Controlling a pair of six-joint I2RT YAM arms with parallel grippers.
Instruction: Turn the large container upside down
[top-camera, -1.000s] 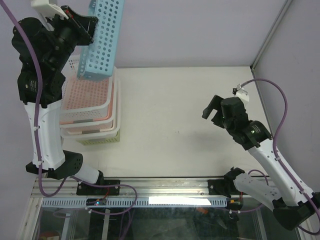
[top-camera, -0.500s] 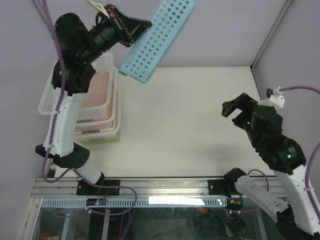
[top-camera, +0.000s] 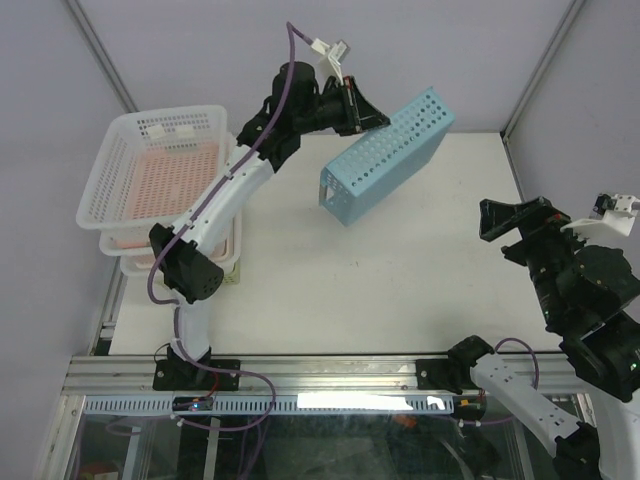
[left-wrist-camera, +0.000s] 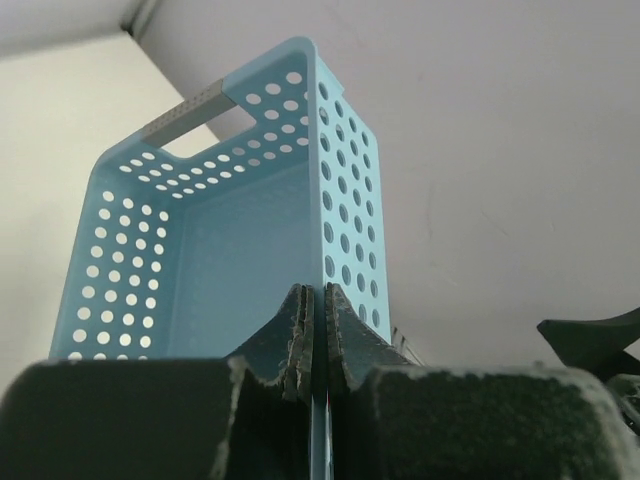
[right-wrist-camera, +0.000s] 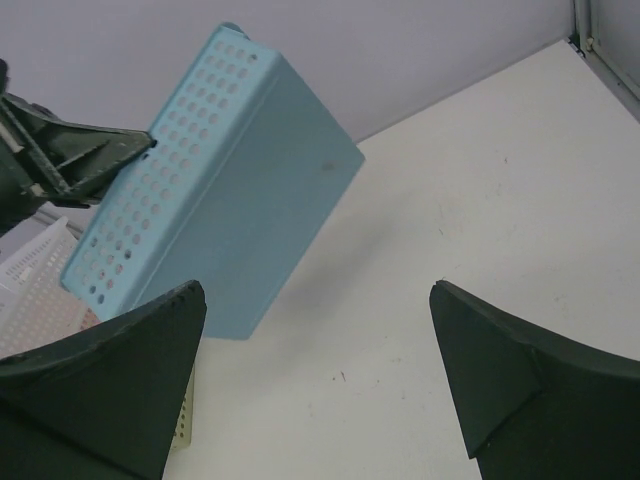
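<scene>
1. The left gripper (top-camera: 362, 112) is pinching one wall of a blue basket (top-camera: 385, 155), which hangs tilted above the far part of the table (top-camera: 400, 270)
2. The large container (top-camera: 100, 175) is this blue basket, held tilted in the air by the left gripper
3. The right gripper (top-camera: 508, 218), fingers spread and empty, is much farther away
4. The container is light blue and perforated, and is held tilted on its side

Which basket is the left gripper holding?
The light blue basket, clamped at its rim by the left gripper; the white basket sits atop the stack.
</scene>
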